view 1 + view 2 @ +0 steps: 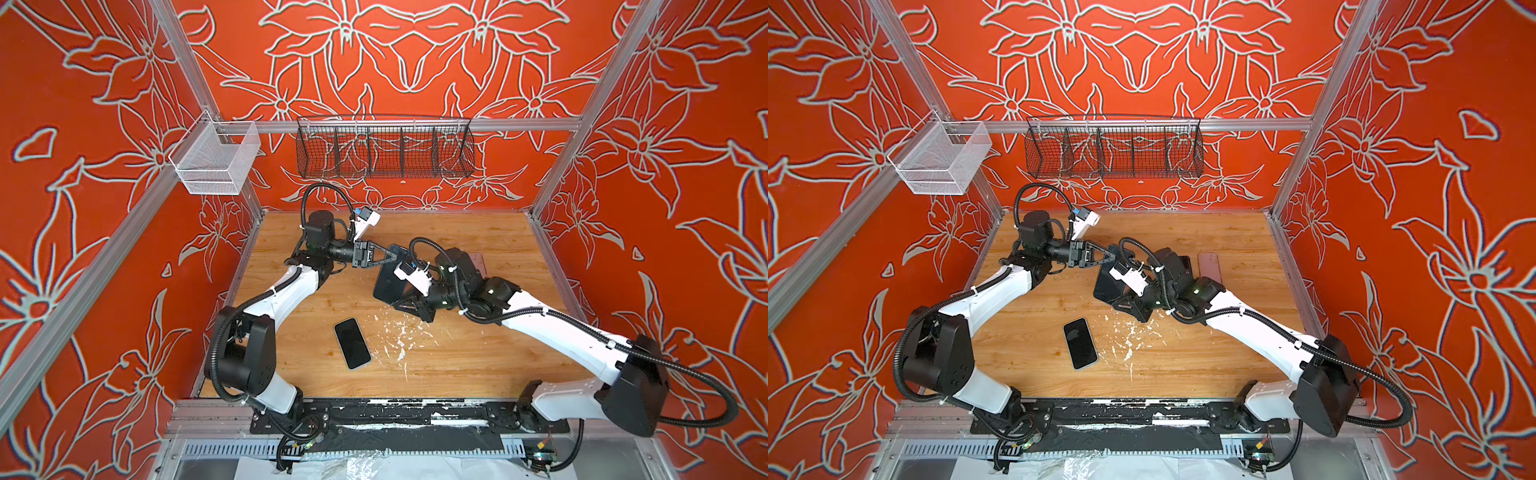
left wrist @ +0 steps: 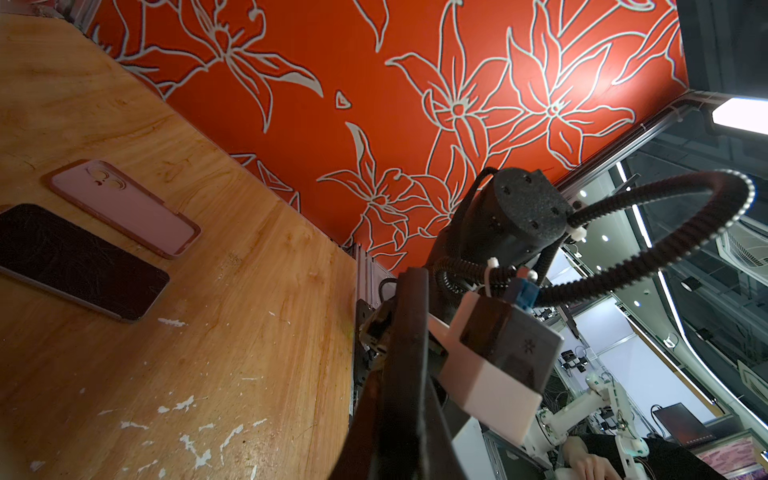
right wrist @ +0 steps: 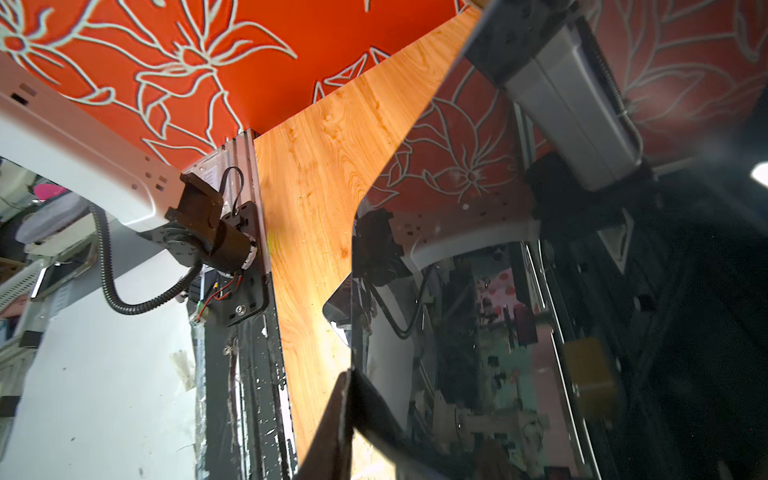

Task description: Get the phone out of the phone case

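Wood-grain tabletop (image 1: 457, 365) carrying three phones. Black phone (image 1: 388, 280), raised off the tabletop near its centre and tilted on edge, glossy face (image 3: 498, 332) toward the right wrist camera; whether a case surrounds it cannot be told. Left claw (image 1: 392, 258): closed to a thin pinch on the phone's upper edge. Right claw (image 1: 397, 302): nearly closed, gripping its lower edge. Second phone (image 1: 352, 343), screen up, flat between centre and front edge, apart from both claws. Third phone (image 2: 75, 259), dark, flat toward the right edge. Pink phone case (image 2: 124, 208) lies flat just beside it, camera cut-outs visible. White flecks (image 1: 401, 340) scattered on the wood beside the second phone, on its right-edge side.
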{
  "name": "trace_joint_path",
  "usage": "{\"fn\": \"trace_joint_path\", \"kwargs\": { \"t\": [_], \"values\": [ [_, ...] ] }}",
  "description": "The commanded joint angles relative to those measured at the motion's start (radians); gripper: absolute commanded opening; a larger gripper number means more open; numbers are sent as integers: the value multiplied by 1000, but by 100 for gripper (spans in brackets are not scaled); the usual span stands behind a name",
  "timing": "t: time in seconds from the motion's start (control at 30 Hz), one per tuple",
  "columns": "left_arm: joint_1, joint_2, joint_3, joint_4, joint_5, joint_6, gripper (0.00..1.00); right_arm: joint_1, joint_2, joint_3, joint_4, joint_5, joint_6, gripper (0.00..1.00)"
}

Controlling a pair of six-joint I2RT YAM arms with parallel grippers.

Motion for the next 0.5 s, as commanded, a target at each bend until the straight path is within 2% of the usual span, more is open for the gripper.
{"fn": "trace_joint_path", "kwargs": {
  "t": [0.0,0.23,0.47],
  "values": [
    [-10,30,36,-78,-212,-126,0,86,0,-5,17,63,-199,17],
    [-27,28,48,-81,-219,-132,0,107,8,-10,27,153,-234,19],
    [-38,29,63,-82,-217,-140,0,107,13,-18,35,171,-237,23]
  ]
}}
